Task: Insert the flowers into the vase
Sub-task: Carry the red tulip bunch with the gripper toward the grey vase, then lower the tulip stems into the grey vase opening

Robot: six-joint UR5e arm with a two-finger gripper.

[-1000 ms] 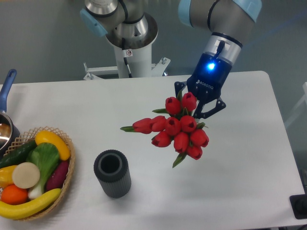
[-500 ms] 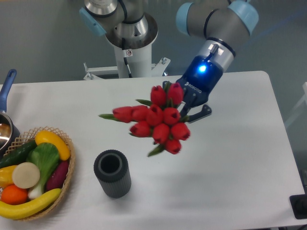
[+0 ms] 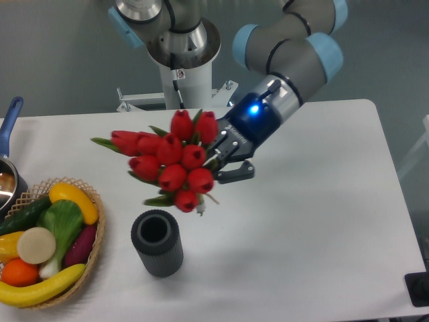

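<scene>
The flowers [image 3: 169, 159], a bunch of red tulip buds with green leaves, hang in the air with the buds toward the camera. My gripper [image 3: 224, 159] is shut on their stems, which are hidden behind the buds, and holds the bunch tilted to the left. The dark grey ribbed vase [image 3: 157, 242] stands upright on the white table [image 3: 322, 221], its round opening facing up and empty. The bunch sits above and slightly to the right of the vase, apart from it, with its lowest bud just over the vase's rim in this view.
A woven wicker basket [image 3: 94, 251] of plastic fruit and vegetables stands at the front left, close to the vase. A blue-handled pot [image 3: 8, 161] is at the left edge. The robot base [image 3: 181, 67] stands behind the table's far edge.
My gripper has carried the flowers to the left and tilted further, from the table's middle right to just above the vase. The vase and basket have not moved.
</scene>
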